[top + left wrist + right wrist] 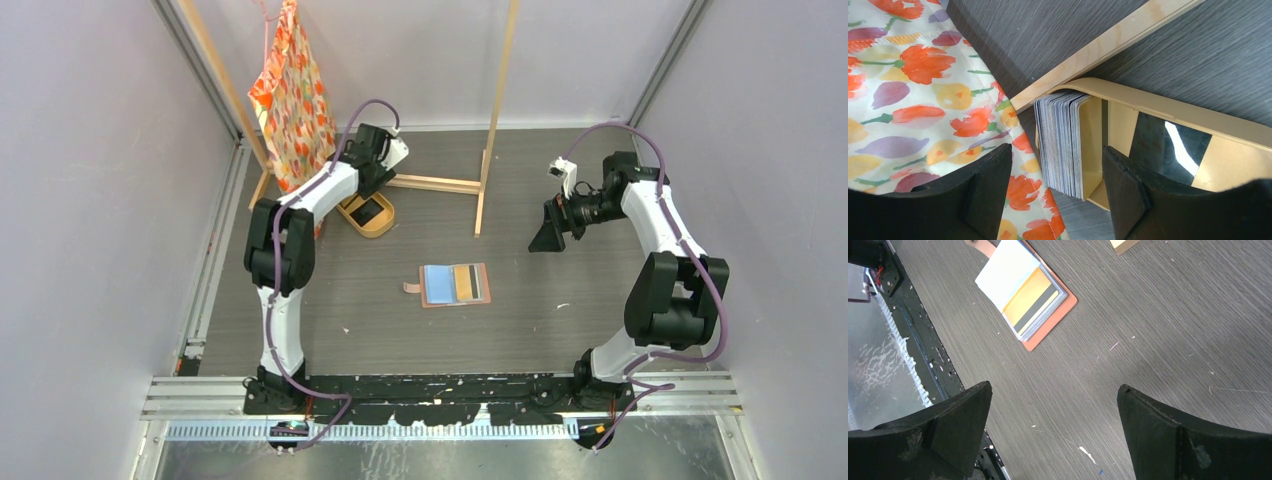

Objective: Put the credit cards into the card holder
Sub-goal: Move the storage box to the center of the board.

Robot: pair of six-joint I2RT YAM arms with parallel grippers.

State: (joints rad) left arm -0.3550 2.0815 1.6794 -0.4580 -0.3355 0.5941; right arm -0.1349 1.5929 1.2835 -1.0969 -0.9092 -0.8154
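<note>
Early days; card holder [455, 284] has a couple in; credit cards [1063, 142] mostly stacked in tray [1158, 102]; left gripper [1055, 167] spread around them; right gripper [1055, 395] wide, empty.

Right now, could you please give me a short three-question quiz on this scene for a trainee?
1. True or false: the card holder lies open on the table.
2. Where does the stack of credit cards stand? A in the tan tray; B in the card holder; C flat on the table.
3. Which gripper's fingers straddle that stack?
Key: 1 true; 2 A; 3 the left gripper.
</note>
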